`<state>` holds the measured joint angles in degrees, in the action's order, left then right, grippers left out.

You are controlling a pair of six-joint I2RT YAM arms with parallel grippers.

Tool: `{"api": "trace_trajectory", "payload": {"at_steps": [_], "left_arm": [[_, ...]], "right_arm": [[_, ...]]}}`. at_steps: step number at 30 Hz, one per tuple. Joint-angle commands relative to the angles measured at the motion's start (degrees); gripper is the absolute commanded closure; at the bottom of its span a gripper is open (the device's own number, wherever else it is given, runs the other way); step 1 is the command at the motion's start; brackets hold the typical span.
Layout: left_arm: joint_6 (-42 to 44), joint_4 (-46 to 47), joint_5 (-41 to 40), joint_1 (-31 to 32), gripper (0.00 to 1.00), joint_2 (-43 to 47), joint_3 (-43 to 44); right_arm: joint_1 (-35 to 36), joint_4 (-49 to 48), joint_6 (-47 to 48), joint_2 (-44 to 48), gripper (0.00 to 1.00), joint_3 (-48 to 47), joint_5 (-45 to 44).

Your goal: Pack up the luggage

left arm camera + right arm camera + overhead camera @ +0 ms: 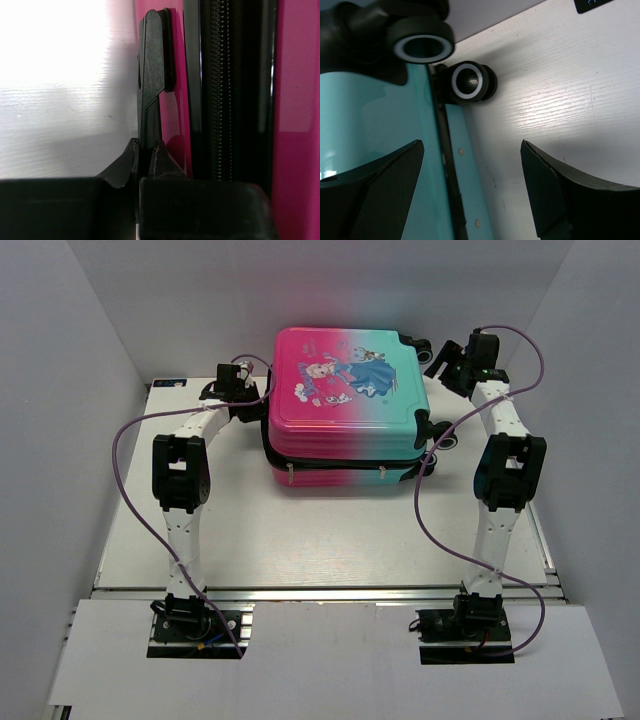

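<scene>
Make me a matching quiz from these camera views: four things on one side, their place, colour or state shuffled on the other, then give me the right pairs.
Things
1. left tool
2. right tool
3. luggage
4. wheel

Descriptions
A. open, beside the teal end
B. lying flat on the table, print facing up
C. shut on a black tab at the pink side
D. black with a white ring

Pairs: 1-C, 2-A, 3-B, 4-D

Open table (300, 530) — luggage (345, 390) (centre) beyond
</scene>
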<state>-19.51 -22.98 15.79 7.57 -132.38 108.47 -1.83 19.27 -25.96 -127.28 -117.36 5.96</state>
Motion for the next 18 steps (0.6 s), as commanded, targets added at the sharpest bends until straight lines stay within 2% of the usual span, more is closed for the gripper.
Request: {"api": "trace_trajectory", "payload": {"at_steps": [1,4,7,14,18], "left_arm": [[1.9,-2.9,2.6,0.1,1.00,-4.7,-1.9],[3.7,-3.5,1.4,0.8,1.00,-4.7,-0.5],[4.9,-4.2,2.9,1.3,1.00,-5.5,1.4],[5.1,-4.1,5.3,1.3,1.00,-6.8,4.3],[5.3,-4.0,5.3,1.8,1.00,-6.6,3.9]], "right_arm": [[0.5,-2.6,-1.6,-4.1,0.17,-4.0,-2.3],[1.0,-5.7,-3.1,-7.5,0.20,-4.7,-1.6],[1.6,-11.6,-4.7,-10.0,0.21,-5.0,6.5],[6.0,-36.1,-7.3,-9.0,0.19,-5.7,24.2],[8.1,-49.3,-11.8,-6.1,0.16,-6.5,28.1]]}}
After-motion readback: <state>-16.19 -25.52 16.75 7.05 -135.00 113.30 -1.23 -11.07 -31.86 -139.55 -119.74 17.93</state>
